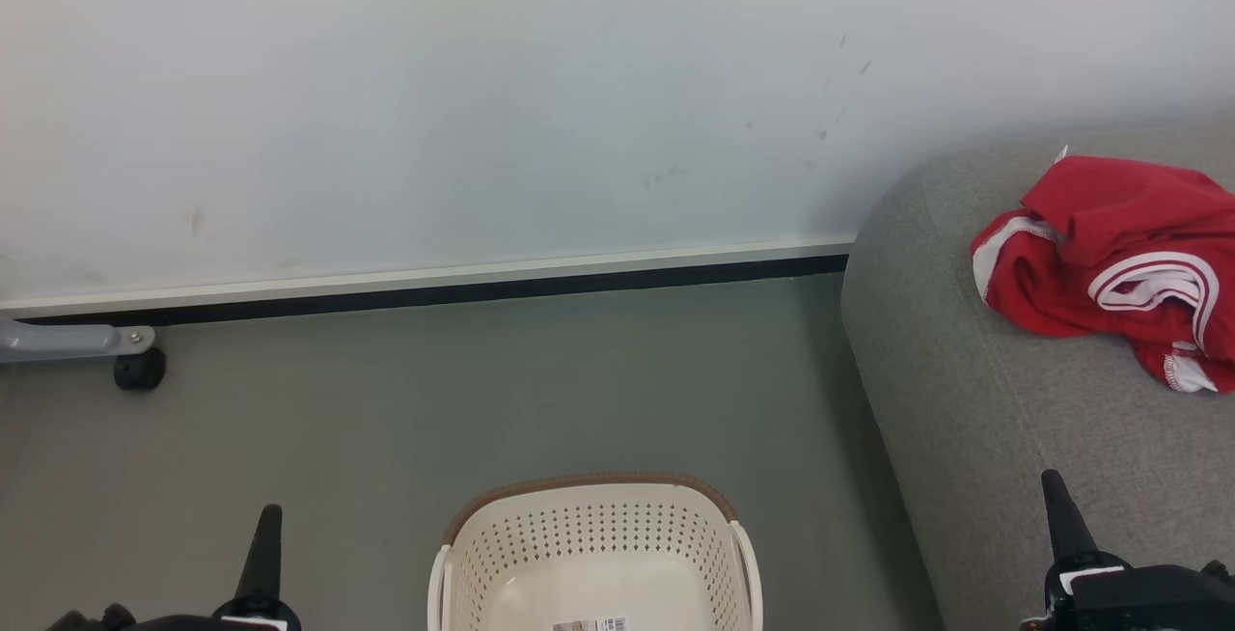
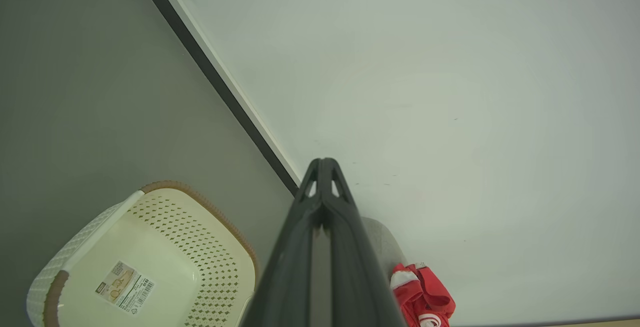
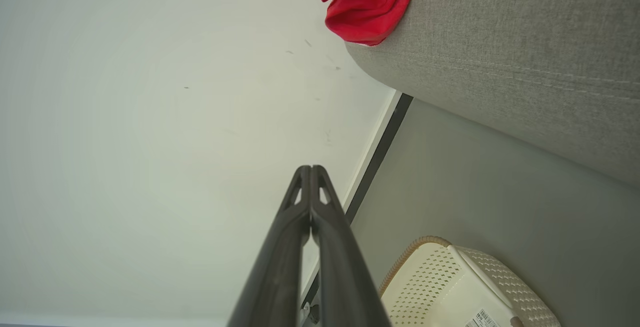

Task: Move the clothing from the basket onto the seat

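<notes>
Grey floor point(image 1: 482, 399) was noted running up to the dark skirting at the wall. The cream basket point(image 1: 589, 527) was found standing upright on it, a label stuck to its bottom. A black caster point(image 1: 140, 369) was recorded at far left. The grey seat point(image 1: 965, 399) was set at right, with red clothing point(image 1: 1110, 255) heaped on it near the wall.

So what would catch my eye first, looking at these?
The bright red clothing jumps out, crumpled on the grey seat at the right. Then the cream basket on the floor at bottom centre, its floor bare apart from a label. The left gripper and right gripper poke up from the bottom corners, both shut.
</notes>
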### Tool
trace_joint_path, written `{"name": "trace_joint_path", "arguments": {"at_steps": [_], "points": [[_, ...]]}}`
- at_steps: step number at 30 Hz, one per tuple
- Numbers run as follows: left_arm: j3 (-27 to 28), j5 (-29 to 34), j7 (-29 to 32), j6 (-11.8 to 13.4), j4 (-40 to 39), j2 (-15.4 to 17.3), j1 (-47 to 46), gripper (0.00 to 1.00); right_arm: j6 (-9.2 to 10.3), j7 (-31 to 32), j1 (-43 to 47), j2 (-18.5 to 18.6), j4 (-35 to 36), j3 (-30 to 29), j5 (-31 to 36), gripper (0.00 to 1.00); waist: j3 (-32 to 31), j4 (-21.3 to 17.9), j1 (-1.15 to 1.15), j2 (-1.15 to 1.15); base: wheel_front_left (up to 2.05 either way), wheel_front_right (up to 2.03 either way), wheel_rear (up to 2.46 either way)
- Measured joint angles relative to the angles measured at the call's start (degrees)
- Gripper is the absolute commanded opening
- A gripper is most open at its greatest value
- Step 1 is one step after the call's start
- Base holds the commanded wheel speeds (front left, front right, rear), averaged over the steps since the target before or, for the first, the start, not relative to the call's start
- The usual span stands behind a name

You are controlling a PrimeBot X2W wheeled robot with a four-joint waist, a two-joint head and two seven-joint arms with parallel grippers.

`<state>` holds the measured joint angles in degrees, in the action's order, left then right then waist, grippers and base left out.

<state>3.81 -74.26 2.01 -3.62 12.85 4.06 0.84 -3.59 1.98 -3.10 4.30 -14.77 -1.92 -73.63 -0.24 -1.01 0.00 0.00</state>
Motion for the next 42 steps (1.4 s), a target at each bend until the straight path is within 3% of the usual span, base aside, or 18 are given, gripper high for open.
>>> {"name": "trace_joint_path", "arguments": {"at_steps": [22, 42], "points": [[1.3, -16.4, 4.4, -3.0, 3.7, -1.5, -5.2, 0.0, -3.12, 4.4, -1.5, -1.7, -2.3, -5.5, -17.5, 0.0, 0.3, 1.0, 0.0, 0.0, 0.0, 0.0, 0.0], [1.4, -17.4, 4.5, -3.4, 3.9, -1.7, -5.3, 0.0, -3.31, 4.5, -2.2, -1.8, -2.4, -5.7, -17.8, 0.0, 0.3, 1.0, 0.0, 0.0, 0.0, 0.0, 0.0]]}}
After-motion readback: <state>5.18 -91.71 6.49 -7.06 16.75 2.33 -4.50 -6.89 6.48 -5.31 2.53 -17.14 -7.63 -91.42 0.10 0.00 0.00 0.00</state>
